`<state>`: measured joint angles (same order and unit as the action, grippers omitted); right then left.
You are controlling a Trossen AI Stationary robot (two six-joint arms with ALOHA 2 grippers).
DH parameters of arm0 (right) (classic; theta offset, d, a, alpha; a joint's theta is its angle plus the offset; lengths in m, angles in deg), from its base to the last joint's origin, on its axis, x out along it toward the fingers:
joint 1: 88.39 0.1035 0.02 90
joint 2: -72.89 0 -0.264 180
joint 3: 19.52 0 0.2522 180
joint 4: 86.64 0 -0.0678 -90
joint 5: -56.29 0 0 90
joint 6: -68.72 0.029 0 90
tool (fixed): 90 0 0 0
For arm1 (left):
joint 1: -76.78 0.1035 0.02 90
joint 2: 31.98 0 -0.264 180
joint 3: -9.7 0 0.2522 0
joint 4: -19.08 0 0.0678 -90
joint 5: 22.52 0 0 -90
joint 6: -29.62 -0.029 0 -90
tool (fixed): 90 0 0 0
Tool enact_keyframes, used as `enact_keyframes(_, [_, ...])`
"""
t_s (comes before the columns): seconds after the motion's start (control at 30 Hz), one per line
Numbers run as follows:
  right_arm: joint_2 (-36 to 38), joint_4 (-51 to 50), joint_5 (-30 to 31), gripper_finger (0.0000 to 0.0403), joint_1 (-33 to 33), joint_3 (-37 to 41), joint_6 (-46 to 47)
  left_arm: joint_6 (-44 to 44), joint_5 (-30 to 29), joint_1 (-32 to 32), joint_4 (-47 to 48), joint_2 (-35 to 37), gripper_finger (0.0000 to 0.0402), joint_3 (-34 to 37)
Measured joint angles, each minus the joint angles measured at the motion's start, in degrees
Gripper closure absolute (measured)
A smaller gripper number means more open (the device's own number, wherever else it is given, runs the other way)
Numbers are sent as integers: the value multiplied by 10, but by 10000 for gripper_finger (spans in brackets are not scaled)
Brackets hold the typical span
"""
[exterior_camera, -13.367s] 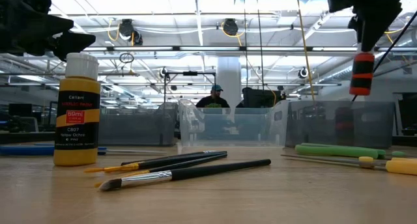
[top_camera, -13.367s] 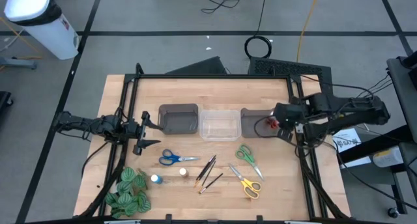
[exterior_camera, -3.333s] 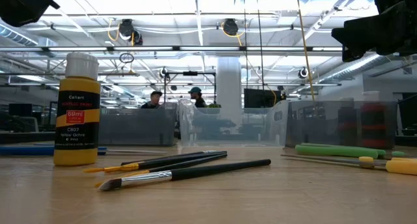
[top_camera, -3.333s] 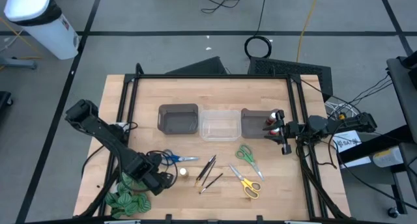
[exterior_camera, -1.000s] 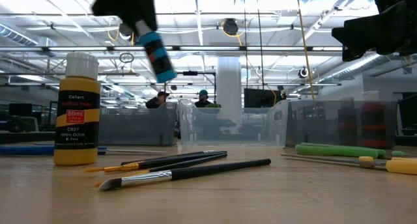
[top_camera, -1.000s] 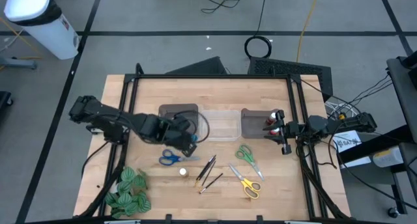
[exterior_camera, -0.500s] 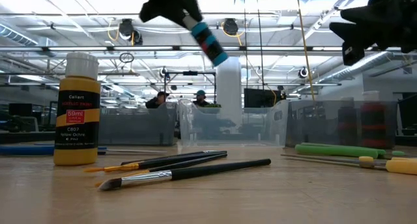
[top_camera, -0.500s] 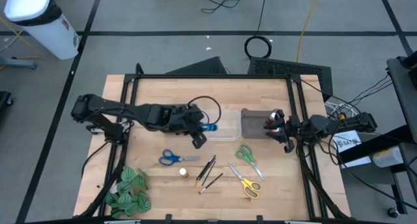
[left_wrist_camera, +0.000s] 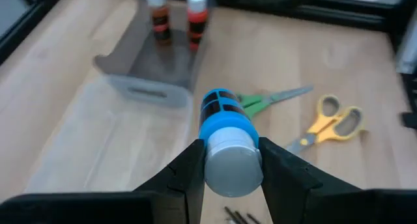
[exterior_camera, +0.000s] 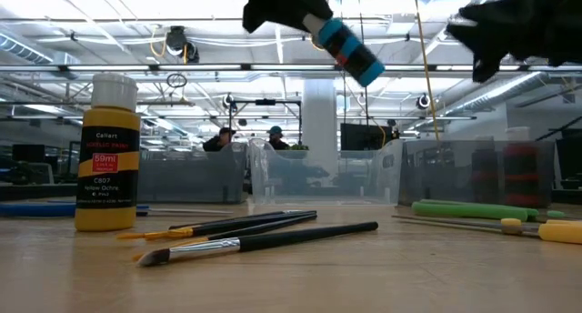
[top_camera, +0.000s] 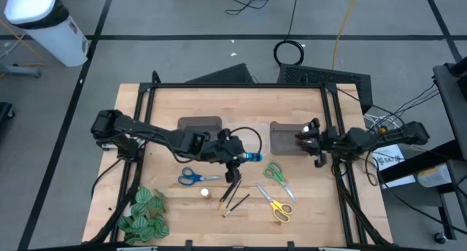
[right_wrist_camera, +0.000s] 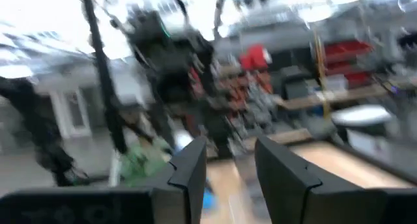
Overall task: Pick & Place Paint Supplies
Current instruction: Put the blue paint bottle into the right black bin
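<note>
Now left gripper (left_wrist_camera: 229, 160) clamps blue paint bottle (left_wrist_camera: 225, 139) above clear bin (left_wrist_camera: 98, 146); right gripper (right_wrist_camera: 229, 160) empty, fingers parted.

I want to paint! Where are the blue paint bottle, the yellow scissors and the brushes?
blue paint bottle (left_wrist_camera: 223, 129): left wrist view, its blue body.
yellow scissors (top_camera: 282, 211): high view, the handles.
brushes (exterior_camera: 273, 233): low view, a dark handle.

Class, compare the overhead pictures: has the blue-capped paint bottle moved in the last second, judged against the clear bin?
Yes. Held by the left gripper, the blue-capped paint bottle has travelled rightward, from the clear bin's left side to its front right edge.
</note>
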<state>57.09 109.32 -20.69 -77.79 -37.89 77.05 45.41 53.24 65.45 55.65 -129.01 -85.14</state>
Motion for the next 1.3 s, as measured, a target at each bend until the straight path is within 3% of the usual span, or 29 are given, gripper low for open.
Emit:
enact_keyframes(0.27, [-264, 63, 5, 169, 25, -92, 52, -51, 13, 4, -20, 2, 274, 0])
enact_keyframes(0.43, [-431, 59, 5, 102, 64, -197, -15, -45, 14, 8, -19, 3, 274, 0])
enact_keyframes(0.6, [-560, 15, 51, 82, 73, -289, -70, -24, 14, 4, -18, 3, 274, 0])
enact_keyframes(0.8, [-631, -9, 65, 99, 66, -343, -111, -17, 13, -16, -16, 3, 274, 0])
enact_keyframes(0.97, [-632, -10, 63, 135, 63, -350, -122, -16, 6, -25, -18, 3, 266, 0])
enact_keyframes(1.3, [-599, -44, 59, 289, 64, -350, -123, -43, 2, -25, -78, 3, 231, 0])
